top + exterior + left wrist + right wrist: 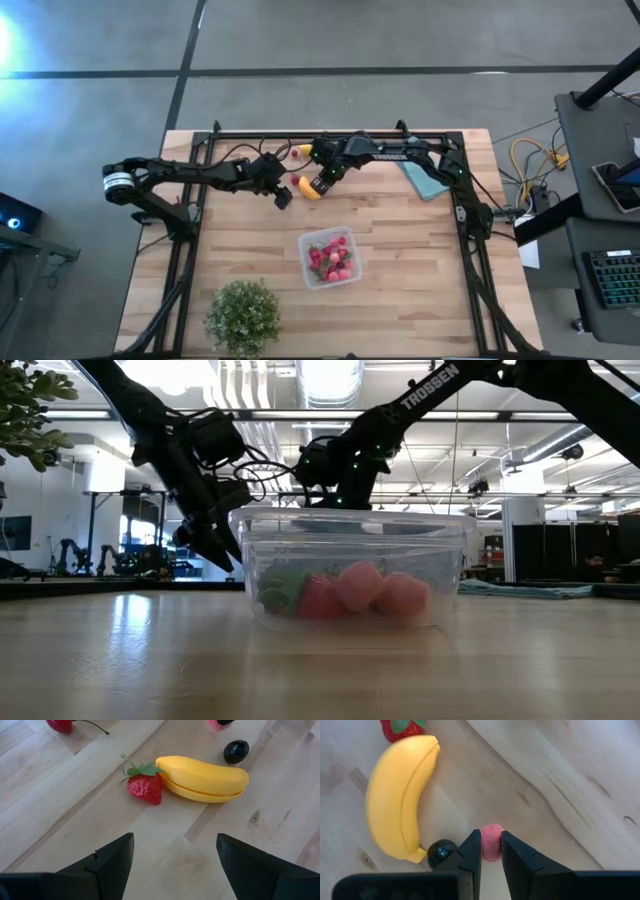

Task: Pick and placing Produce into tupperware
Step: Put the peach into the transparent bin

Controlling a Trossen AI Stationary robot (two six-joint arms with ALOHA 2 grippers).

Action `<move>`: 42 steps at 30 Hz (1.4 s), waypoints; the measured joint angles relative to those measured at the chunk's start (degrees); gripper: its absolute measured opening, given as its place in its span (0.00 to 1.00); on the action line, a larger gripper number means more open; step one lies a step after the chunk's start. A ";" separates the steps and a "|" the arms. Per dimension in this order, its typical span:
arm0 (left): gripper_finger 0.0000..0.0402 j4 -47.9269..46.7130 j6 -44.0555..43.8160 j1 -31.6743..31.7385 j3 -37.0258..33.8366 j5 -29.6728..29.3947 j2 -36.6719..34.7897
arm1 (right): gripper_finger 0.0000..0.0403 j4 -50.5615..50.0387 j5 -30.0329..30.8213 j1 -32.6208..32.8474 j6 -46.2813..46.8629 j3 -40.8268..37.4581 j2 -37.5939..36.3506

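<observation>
The clear tupperware (330,258) (350,565) sits mid-table with red and pink berries inside. Behind it lie the yellow banana (309,189) (202,779) (402,795), a strawberry (145,785) touching the banana's end, a dark berry (236,751) (440,852), a cherry (60,724) and a yellow lemon (301,152). My left gripper (283,196) (175,857) is open just left of the banana, fingers facing the strawberry. My right gripper (322,184) (491,855) is over the banana's right end, shut on a pink berry (491,842). My right gripper pinches the pink berry (491,840) between its two fingertips (472,852), coming from above and pointing down. The berry shows between and past the tips, right beside the dark berry and the banana's end. Whether it is lifted off the wood I cannot tell.
A bushy green plant (242,316) stands at the table's near left. A teal cloth (424,180) lies at the far right under the right arm. Bare wood stretches around the tupperware and along the near edge.
</observation>
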 joint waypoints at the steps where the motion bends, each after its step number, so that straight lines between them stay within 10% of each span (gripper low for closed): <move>1: 0.67 -0.01 -0.01 -0.03 0.00 0.00 0.00 | 0.14 -0.35 0.02 0.02 -0.01 0.45 -0.06; 17: 0.67 -0.45 0.09 -0.67 -1.39 0.61 -0.02 | 0.14 -13.45 -2.30 2.14 -2.80 9.16 -1.44; 42: 0.67 -0.54 4.88 -4.96 -3.43 7.41 -2.27 | 0.14 -24.94 0.94 26.66 7.25 12.88 -10.80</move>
